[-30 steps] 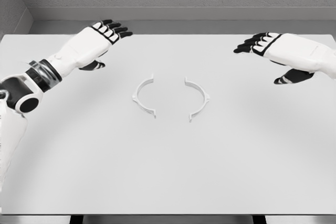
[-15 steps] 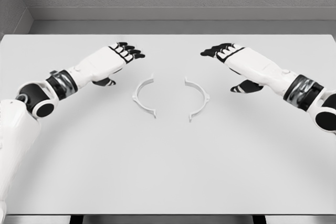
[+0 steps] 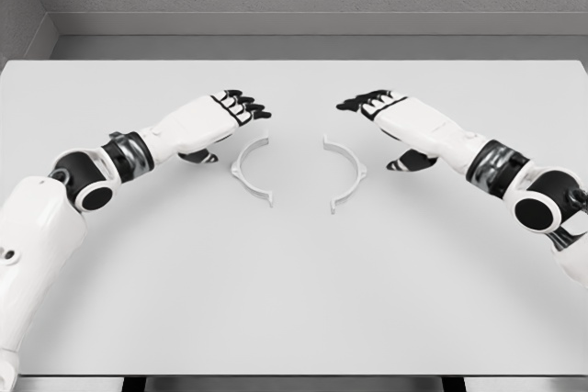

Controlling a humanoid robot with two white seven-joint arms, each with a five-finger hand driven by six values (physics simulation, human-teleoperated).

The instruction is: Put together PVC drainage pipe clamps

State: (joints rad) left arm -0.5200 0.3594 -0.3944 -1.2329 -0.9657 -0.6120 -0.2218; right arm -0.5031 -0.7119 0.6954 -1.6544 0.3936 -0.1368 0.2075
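Head view, my left hand (image 3: 216, 117) fingers spread and empty beside the white curved plastic clamp half (image 3: 250, 170), my right hand (image 3: 397, 118) likewise beside its mirrored white clamp half (image 3: 347, 172), halves apart on the white table (image 3: 294, 291).

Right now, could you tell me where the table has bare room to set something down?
The table's whole near half, in front of the two clamp halves, is bare. So is the far strip behind both hands. The middle is crowded: the left hand and right hand hover open beside the halves.
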